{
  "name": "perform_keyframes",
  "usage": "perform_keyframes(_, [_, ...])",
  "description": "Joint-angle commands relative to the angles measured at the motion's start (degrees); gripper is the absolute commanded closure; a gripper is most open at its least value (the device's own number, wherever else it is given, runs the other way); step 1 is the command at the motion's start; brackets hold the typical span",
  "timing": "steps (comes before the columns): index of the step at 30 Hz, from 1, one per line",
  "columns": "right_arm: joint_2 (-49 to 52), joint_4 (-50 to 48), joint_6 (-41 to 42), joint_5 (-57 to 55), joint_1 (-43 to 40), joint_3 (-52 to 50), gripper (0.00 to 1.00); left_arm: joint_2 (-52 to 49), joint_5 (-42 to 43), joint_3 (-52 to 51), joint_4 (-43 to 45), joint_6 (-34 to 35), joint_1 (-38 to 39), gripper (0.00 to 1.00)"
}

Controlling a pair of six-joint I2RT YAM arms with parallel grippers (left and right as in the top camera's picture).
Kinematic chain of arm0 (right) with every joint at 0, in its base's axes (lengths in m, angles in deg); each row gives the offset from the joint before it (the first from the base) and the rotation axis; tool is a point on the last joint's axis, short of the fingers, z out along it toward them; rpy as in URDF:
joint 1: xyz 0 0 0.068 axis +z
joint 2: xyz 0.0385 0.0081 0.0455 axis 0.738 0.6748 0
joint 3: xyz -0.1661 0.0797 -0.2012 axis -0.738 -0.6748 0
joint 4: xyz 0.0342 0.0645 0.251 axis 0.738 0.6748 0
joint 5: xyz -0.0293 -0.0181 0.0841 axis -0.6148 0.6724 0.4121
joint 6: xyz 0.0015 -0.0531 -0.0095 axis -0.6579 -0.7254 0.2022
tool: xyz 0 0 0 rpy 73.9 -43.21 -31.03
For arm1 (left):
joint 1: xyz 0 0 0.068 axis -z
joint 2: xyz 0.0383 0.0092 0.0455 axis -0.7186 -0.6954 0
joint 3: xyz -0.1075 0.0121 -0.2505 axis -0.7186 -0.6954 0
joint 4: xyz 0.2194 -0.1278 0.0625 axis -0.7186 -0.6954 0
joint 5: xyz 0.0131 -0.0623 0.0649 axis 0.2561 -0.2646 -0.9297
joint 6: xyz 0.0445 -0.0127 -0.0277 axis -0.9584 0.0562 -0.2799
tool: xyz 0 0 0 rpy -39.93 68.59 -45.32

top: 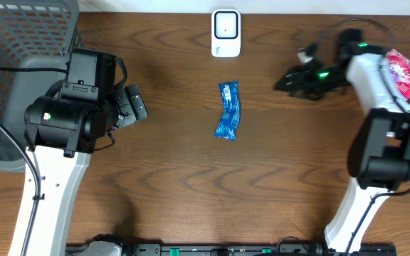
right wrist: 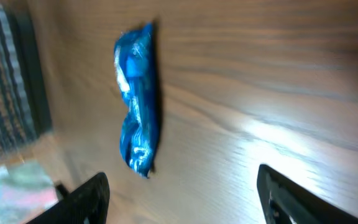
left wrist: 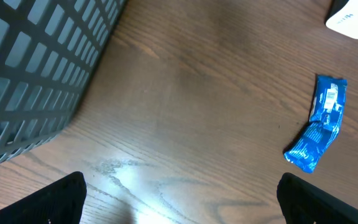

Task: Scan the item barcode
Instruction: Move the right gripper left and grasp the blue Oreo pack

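Wooden table, shown from above and from both wrists. A grey mesh basket occupies the far left corner, beside the left arm.

The left gripper has its jaws spread wide and empty, facing across bare wood toward the middle. The right gripper reaches in from the right side, its jaws apart with nothing between them.

A white scanner stands at the far edge, centre.

The blue packet lies flat mid-table, near the scanner, with its long axis running toward it. It sits between the two grippers and well apart from both. The left wrist view places it ahead and right of the fingers. The right wrist view places it ahead of the jaws, left of their centreline.

Judged handling: a light, soft foil wrapper, crinkled and bent at one end, probably slippery and easily crushed. The contents cannot be told. The best hold is likely a gentle pinch across the narrow width near mid-length, leaving the pale printed patch, possibly the barcode, uncovered.
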Motion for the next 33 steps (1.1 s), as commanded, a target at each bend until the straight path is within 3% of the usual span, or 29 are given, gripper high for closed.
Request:
perform_keyframes(1, [0.07, -5.14, 4.42, 0.92, 4.28, -3.87, 0.27, 0.44, -0.96, 0.35, -0.20, -0.35, -0.17, 0.02])
perform_keyframes(3, [0.07, -9.62, 7.78, 0.90, 6.80, -6.03, 0.21, 0.44, -0.96, 0.35, -0.20, -0.35, -0.17, 0.02])
perform_keyframes(8, [0.07, -16.76, 14.08, -5.55, 12.15, -10.08, 0.19, 0.44, -0.96, 0.35, -0.20, -0.35, -0.17, 0.02])
perform_keyframes(11, [0.07, -17.38, 16.92, -11.78, 14.86, -11.45, 0.24, 0.44, -0.96, 0.35, -0.20, -0.35, -0.17, 0.02])
perform_keyframes(20, [0.07, -17.35, 17.16, -13.57, 18.88, -12.59, 0.40, 0.44, -0.96, 0.35, -0.20, -0.35, -0.17, 0.02])
perform_keyframes(25, [0.07, -16.72, 17.16, -18.23, 21.20, -12.66, 0.31, 0.44, -0.96, 0.35, -0.20, -0.35, -0.17, 0.02])
perform_keyframes(30, [0.07, -17.81, 17.14, -19.58, 22.82, -12.66, 0.29, 0.44, -0.96, 0.35, -0.20, -0.35, -0.17, 0.02])
perform_keyframes(31, [0.07, -17.75, 17.09, -20.22, 23.02, -12.66, 0.30, 0.44, -0.96, 0.35, -0.20, -0.35, -0.17, 0.02])
perform_keyframes(33, [0.07, -17.59, 17.14, -22.56, 23.23, -12.66, 0.47, 0.44, -0.96, 0.35, -0.20, -0.35, -0.17, 0.02])
